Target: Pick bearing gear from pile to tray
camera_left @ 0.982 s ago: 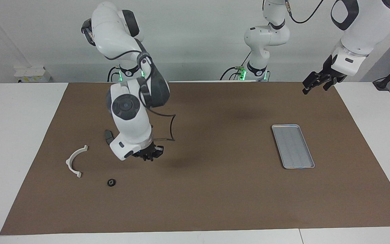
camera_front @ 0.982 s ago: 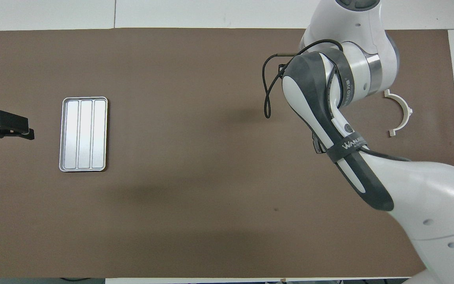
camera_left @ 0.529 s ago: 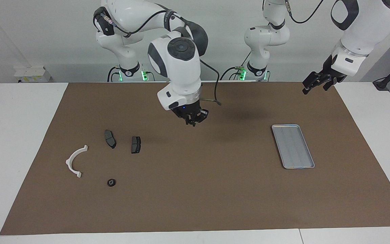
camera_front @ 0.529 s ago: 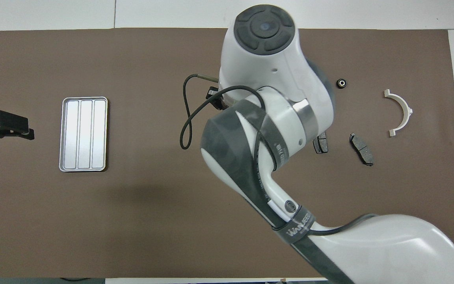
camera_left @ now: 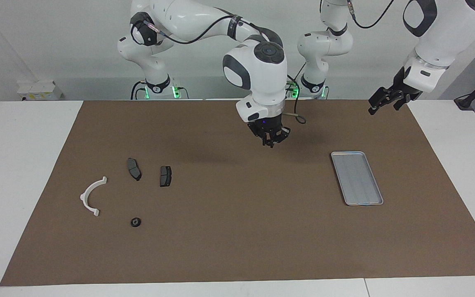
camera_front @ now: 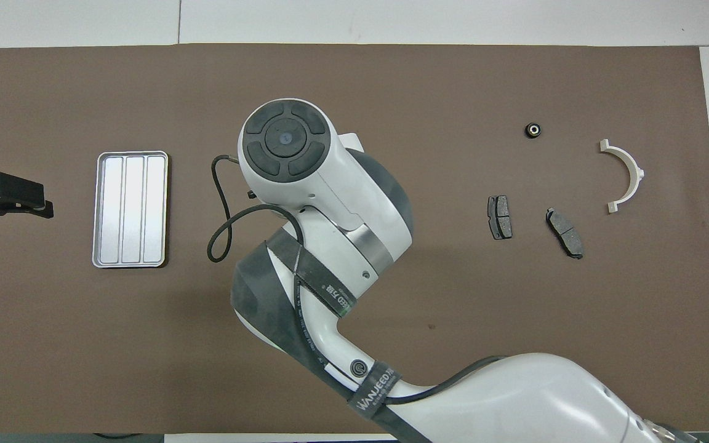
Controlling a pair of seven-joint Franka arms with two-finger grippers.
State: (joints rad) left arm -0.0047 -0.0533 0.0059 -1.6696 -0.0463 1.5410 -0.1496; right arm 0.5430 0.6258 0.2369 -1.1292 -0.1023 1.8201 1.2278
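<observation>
Facing view, right pincer (camera_left: 272, 142): fingertips slightly apart, raised over mat between pile (camera_left: 135, 222) and tray (camera_left: 357, 178).
Left pincer (camera_left: 387, 100): apart, waiting.

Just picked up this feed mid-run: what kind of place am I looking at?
Most likely a robotics lab test bench: a white table under a brown mat, plain white wall, and loose machine parts, brake pads and a white half-ring bracket, plus a metal tray.
</observation>
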